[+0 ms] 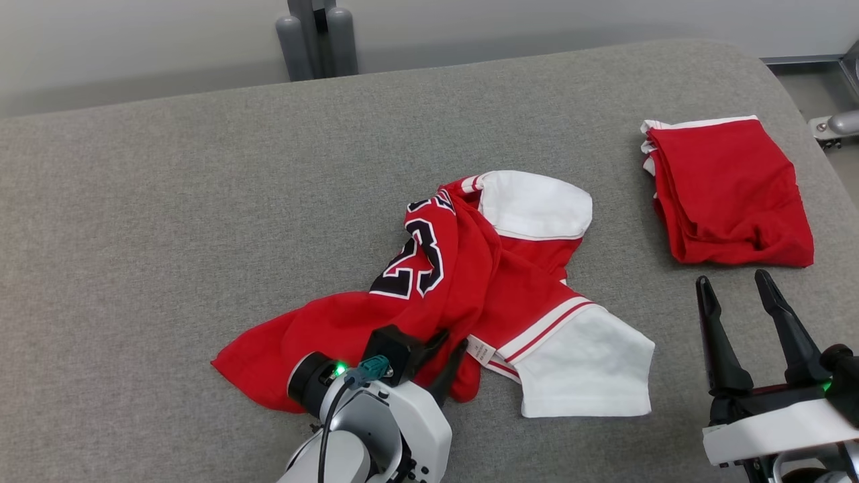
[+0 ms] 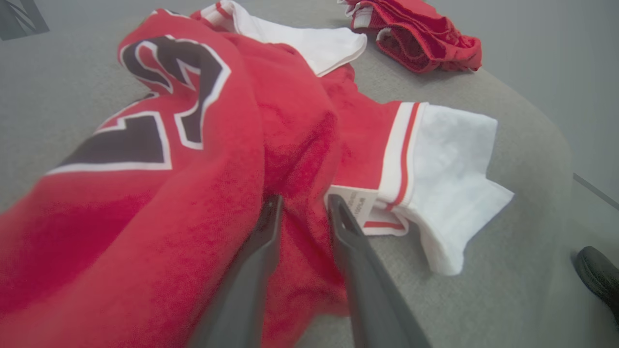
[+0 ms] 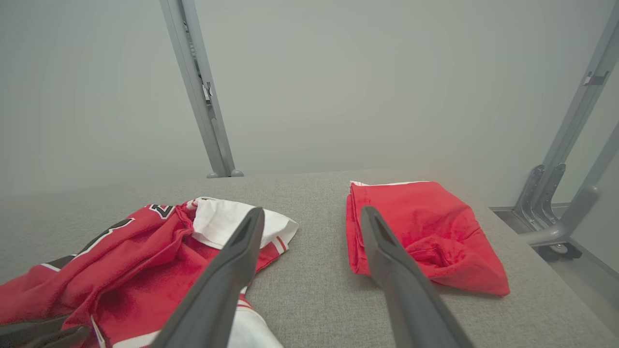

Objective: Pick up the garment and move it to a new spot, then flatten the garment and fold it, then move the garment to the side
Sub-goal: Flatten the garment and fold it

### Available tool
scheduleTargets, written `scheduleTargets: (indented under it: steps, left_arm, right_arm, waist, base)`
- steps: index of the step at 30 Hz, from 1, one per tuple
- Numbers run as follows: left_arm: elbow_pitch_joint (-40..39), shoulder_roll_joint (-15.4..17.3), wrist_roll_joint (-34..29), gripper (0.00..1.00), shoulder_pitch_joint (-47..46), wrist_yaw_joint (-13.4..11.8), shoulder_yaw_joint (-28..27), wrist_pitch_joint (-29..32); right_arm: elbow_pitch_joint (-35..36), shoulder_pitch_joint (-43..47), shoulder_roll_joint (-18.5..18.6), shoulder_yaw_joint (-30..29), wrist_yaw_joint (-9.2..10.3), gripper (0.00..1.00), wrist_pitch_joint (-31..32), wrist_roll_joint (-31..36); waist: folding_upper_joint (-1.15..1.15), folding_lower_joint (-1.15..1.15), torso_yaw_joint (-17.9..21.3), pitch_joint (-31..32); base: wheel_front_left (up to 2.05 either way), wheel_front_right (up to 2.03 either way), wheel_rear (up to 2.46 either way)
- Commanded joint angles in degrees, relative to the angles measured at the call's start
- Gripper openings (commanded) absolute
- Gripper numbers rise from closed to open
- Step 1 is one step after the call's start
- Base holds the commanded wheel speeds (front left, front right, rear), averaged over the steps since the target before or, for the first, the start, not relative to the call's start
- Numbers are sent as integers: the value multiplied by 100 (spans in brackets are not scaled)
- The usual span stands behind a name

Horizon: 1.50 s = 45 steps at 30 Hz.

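The garment [image 1: 470,268] is a crumpled red jersey with white sleeves and black numbers, lying mid-table; it also shows close up [image 2: 217,121] and at lower left [image 3: 135,261]. My left gripper [image 1: 451,341] presses into its near edge, open. In the left wrist view a ridge of red cloth lies between the two fingers of that gripper [image 2: 304,200], beside a white label. My right gripper [image 1: 731,280] hovers open at the right with nothing between its fingers, near the table's front and apart from the jersey. It [image 3: 312,212] points over bare table.
A folded red garment [image 1: 731,194] lies at the far right of the grey padded table [image 1: 201,201], just beyond my right gripper. Grey posts [image 1: 315,40] stand behind the table's far edge. A metal frame [image 3: 556,203] stands off the right edge.
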<state>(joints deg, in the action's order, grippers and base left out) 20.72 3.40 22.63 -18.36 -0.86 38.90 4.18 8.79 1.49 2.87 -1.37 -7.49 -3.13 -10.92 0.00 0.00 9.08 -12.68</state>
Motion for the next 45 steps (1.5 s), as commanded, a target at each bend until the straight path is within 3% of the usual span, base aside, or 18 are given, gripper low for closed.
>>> scheduleTargets:
  steps: [1, 6, 13, 27, 31, 33, 39, 43, 44, 45]
  left_arm:
    - [50, 39, -23, 0, -128, -23, -44, -71]
    - [-71, 152, -69, 0, -172, -49, -63, -109]
    - [-950, 757, -139, 0, 91, 15, -26, 232]
    - [-3383, 2773, -507, 0, 545, -19, -323, 1521]
    - [-3709, 3303, -647, 0, 250, 89, -559, 1839]
    - [-3628, 3539, -567, 0, 25, 293, -639, 2001]
    - [-2690, 3389, -199, 0, -161, 473, -639, 1977]
    - [-2021, 3148, -33, 0, -195, 321, -752, 1726]
    - [-1876, 3065, 11, 40, -190, 242, -806, 1630]
    - [-1757, 2993, 20, 100, -175, 173, -833, 1522]
  right_arm:
    - [-31, -62, 15, -49, -1, 100, -77, -51]
    - [-106, -67, 14, -108, -1, 100, -121, -74]
    - [-181, -91, 15, -103, -1, 100, -157, -120]
    - [-317, -22, 18, -139, -1, 100, -115, -140]
    - [-302, -48, 19, -102, -1, 100, -64, -143]
    - [-287, -119, 18, -41, -1, 100, -48, -141]
    - [-324, -193, 18, 23, -1, 100, -53, -193]
    - [-342, -151, 17, -17, -1, 100, -82, -230]
    - [-343, -143, 17, -39, -1, 100, -93, -233]
    - [-337, -135, 19, -67, -1, 100, -106, -227]
  waist:
    - [0, 0, -34, -39]
    - [0, 0, -192, -20]
    - [0, 0, -657, 61]
    - [0, 0, -1278, 255]
    - [0, 0, -1293, 258]
    - [0, 0, -1202, 213]
    - [0, 0, -883, 109]
    - [0, 0, -757, 78]
    - [0, 0, -744, 76]
    - [0, 0, -735, 73]
  base:
    - [0, 0, 0]
    - [0, 0, 0]
    - [0, 0, 0]
    - [0, 0, 0]
    - [0, 0, 0]
    - [0, 0, 0]
    - [0, 0, 0]
    - [0, 0, 0]
    - [0, 0, 0]
    - [0, 0, 0]
